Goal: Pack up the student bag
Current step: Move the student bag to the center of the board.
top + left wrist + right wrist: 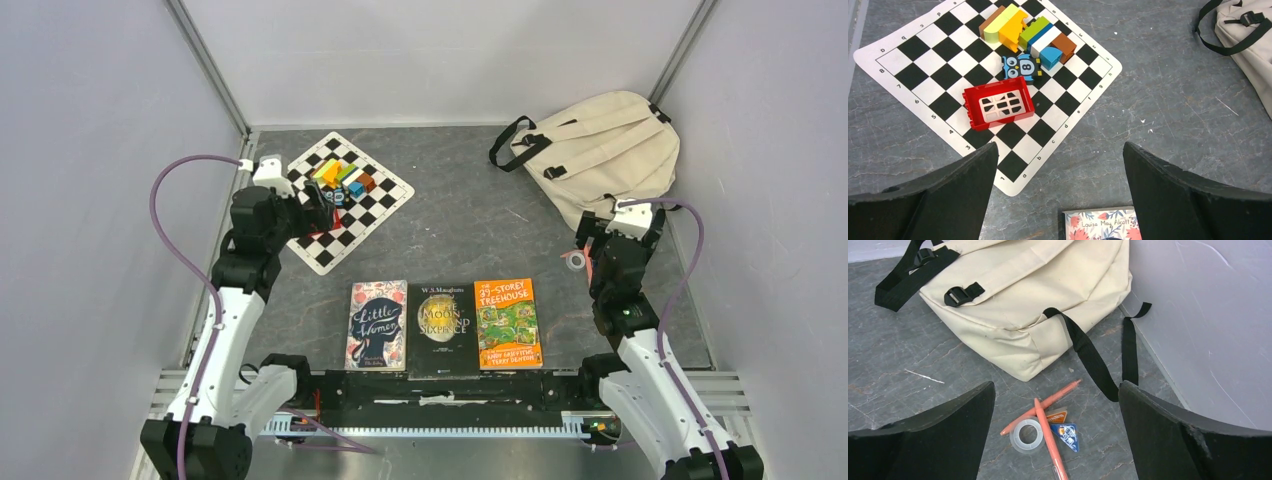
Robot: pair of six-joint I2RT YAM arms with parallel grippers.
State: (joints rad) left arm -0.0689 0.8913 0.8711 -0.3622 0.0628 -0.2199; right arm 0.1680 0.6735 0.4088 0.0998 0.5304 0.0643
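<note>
Top external: the bag (600, 150) lies flat just beyond the right gripper (592, 232), with books (445, 325) lined up between the arms, seemingly awaiting packing. Left wrist: the left gripper (1059, 150) gapes empty over the chessboard (928, 60) corner. Right wrist: jaws apart and empty above pens (1048, 432) and tape (1028, 435), the bag just ahead.

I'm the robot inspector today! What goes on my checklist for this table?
Surface: grey table, scratched, with a few white specks.
Job's things: cream bag lying flat at the far right, straps loose.
Clutter: three books in a row near the arms; two pens and a tape roll beside the bag; chess mat with toy blocks on it.
Grippers: left gripper open above the mat's edge; right gripper open above the pens; both empty.
Cables: purple cable looping off each arm, clear of the things.
Surroundings: plain white walls.
</note>
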